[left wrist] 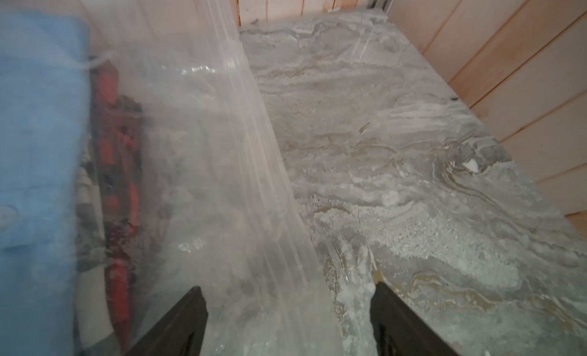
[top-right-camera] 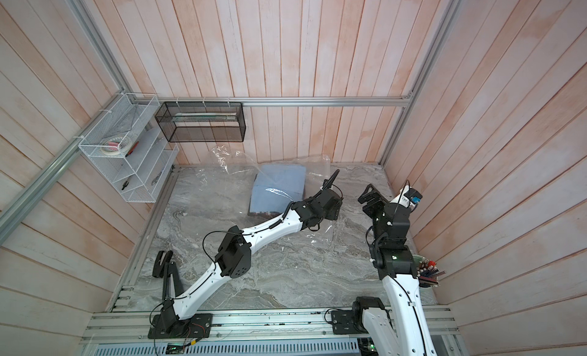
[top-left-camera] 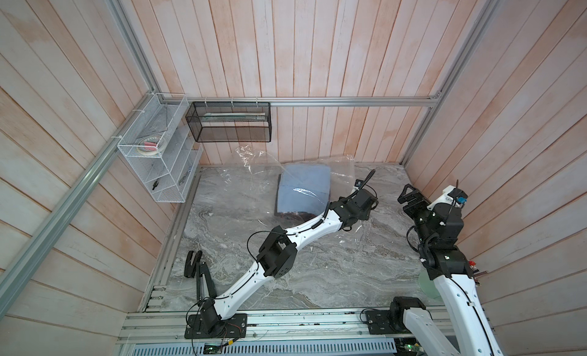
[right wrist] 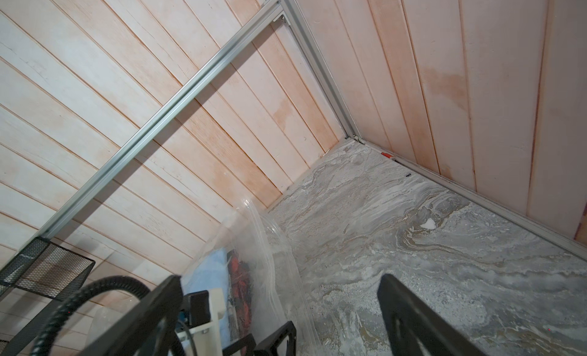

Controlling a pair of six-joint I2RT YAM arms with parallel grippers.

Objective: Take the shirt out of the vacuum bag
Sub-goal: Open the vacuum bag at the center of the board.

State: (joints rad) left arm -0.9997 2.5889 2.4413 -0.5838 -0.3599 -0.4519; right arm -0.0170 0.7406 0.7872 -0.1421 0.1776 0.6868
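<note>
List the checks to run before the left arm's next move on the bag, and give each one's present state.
1. The left gripper is open: ok.
2. The ribbed edge of the vacuum bag runs between its fingers: ok, as far as the left wrist view shows.
3. The bag's mouth is unsealed: cannot tell.
4. The blue shirt is out of the bag: not ok. It lies inside, on a red patterned garment.
5. The right gripper is open and holds nothing: ok. It hangs above the table.
</note>
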